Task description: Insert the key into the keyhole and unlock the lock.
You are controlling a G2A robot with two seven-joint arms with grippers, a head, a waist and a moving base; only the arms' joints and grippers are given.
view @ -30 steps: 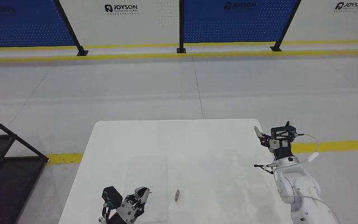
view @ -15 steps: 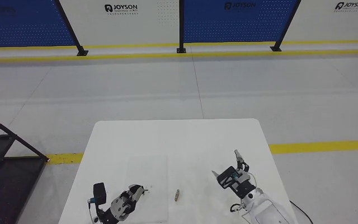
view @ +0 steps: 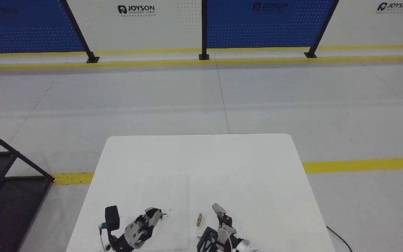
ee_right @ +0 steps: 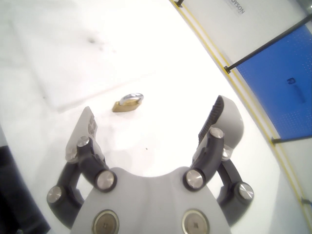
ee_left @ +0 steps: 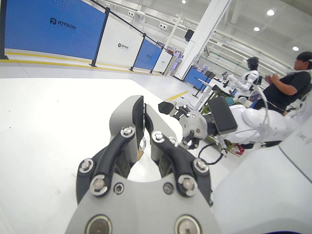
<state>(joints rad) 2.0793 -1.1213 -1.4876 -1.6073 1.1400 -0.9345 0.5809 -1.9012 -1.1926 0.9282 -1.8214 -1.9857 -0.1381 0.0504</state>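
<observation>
Right wrist view: lock (ee_right: 128, 103) on table (ee_right: 170, 37) before wide-open right gripper (ee_right: 153, 104); left wrist view: left gripper (ee_left: 143, 105) clamped on key (ee_left: 141, 151).

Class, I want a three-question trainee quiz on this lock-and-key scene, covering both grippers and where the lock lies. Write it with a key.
1. Fill in: the left gripper is ___ on the small metal key.
2. True or false: the right gripper is open and apart from the brass padlock with a silver shackle.
3. Choose: the padlock lies A) on the white table, B) in a drawer, C) on the floor.
Key: 1 shut; 2 true; 3 A.
</observation>
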